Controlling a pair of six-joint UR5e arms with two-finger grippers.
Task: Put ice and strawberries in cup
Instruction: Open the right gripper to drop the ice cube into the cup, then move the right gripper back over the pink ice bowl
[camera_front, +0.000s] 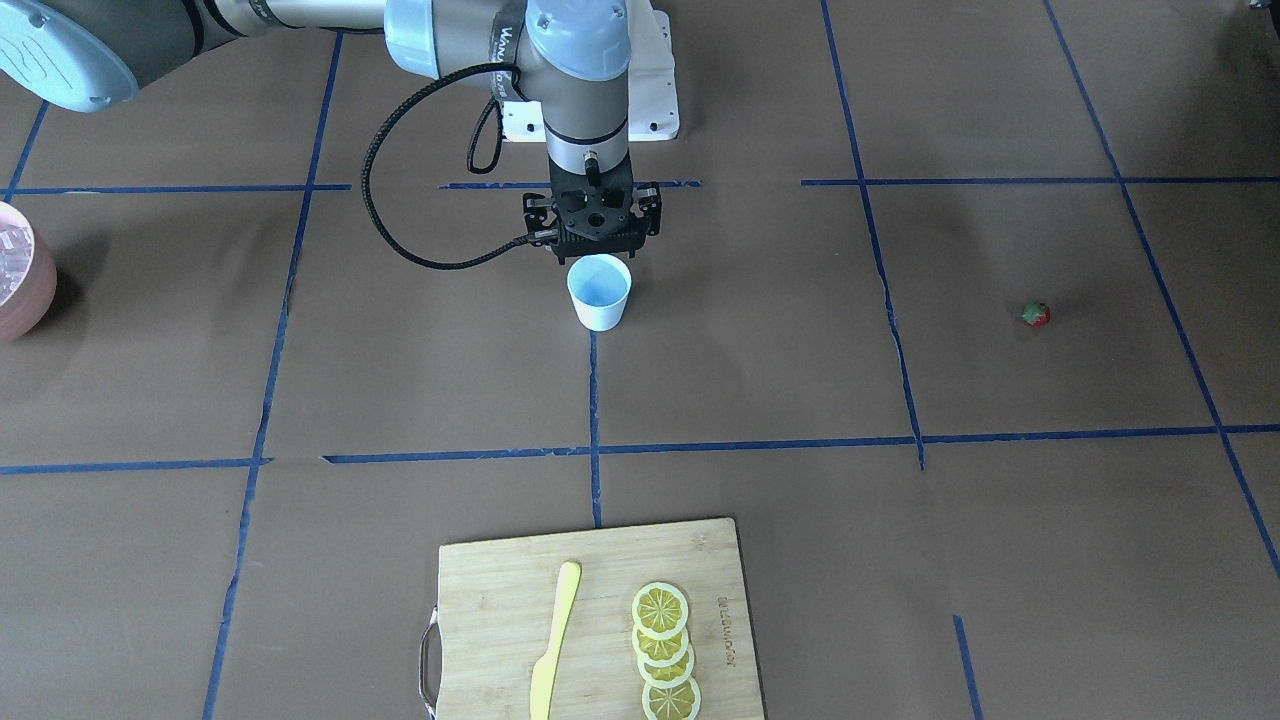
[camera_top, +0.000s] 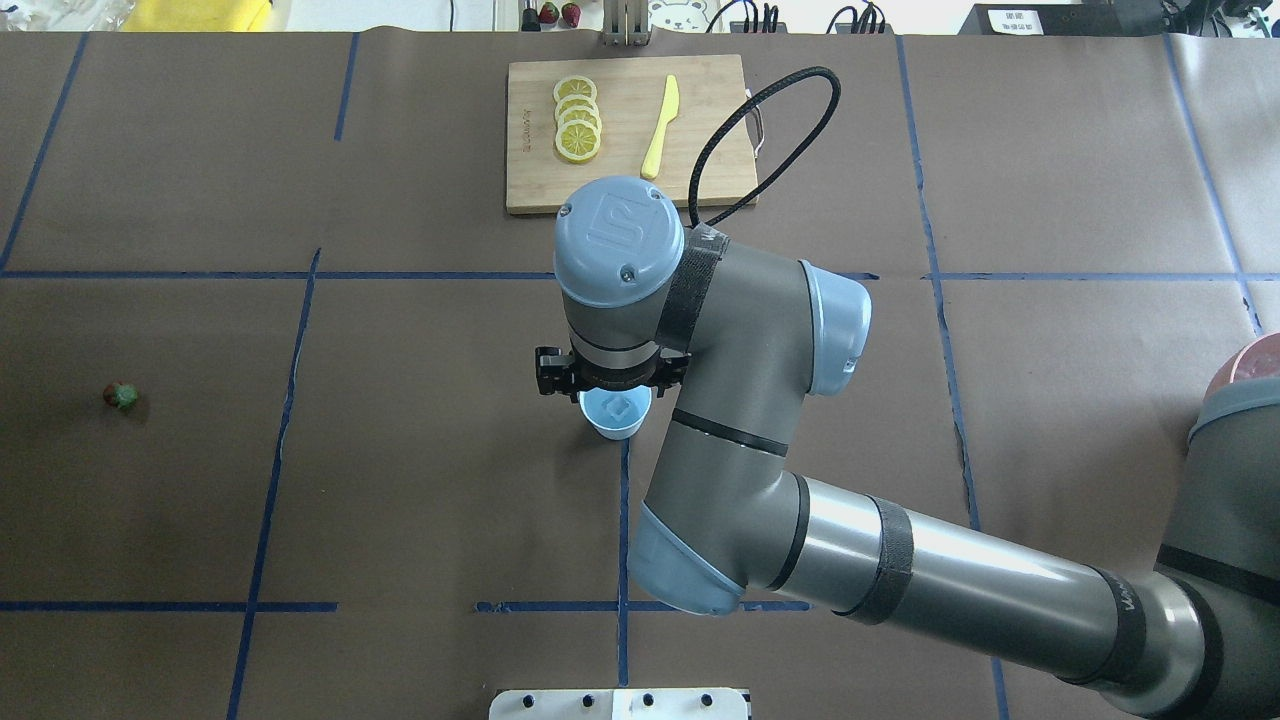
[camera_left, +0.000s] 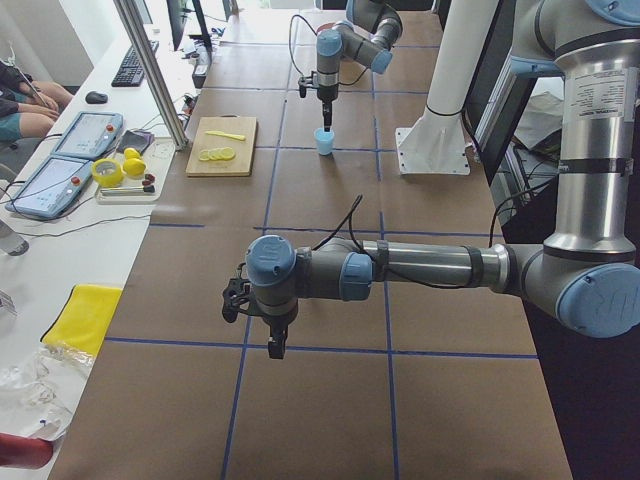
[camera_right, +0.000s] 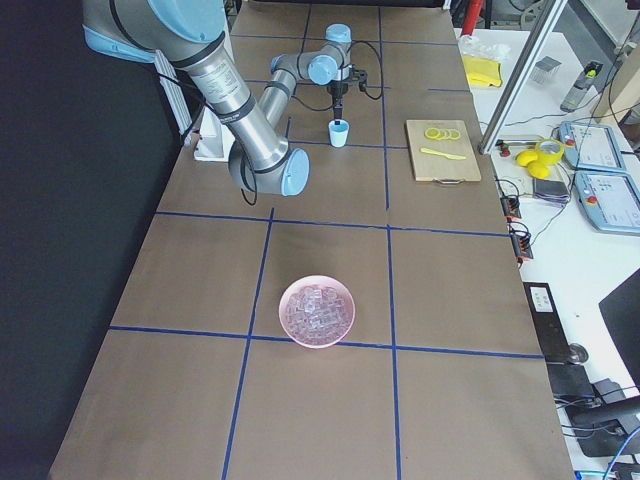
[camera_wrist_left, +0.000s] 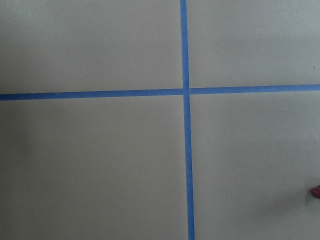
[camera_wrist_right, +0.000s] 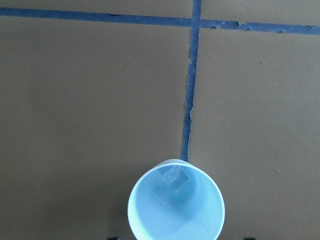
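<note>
The white cup (camera_front: 599, 292) stands at the table's middle, and one clear ice cube (camera_wrist_right: 176, 179) lies on its pale blue bottom. My right gripper (camera_front: 597, 252) hangs straight above the cup's mouth; only two dark tips show, far apart, at the bottom edge of the right wrist view, so it is open and holds nothing. More ice fills the pink bowl (camera_right: 317, 310) on my right side. The strawberry (camera_front: 1036, 315) lies alone on my far left, also at the left wrist view's edge (camera_wrist_left: 316, 191). My left gripper (camera_left: 275, 345) hovers over bare paper; I cannot tell its state.
A wooden cutting board (camera_front: 480, 600) with lemon slices (camera_front: 665, 650) and a yellow knife (camera_front: 555, 640) lies across the table from me. My right forearm stretches to the middle. Tablets and a person's arm (camera_left: 20, 95) are on the side bench.
</note>
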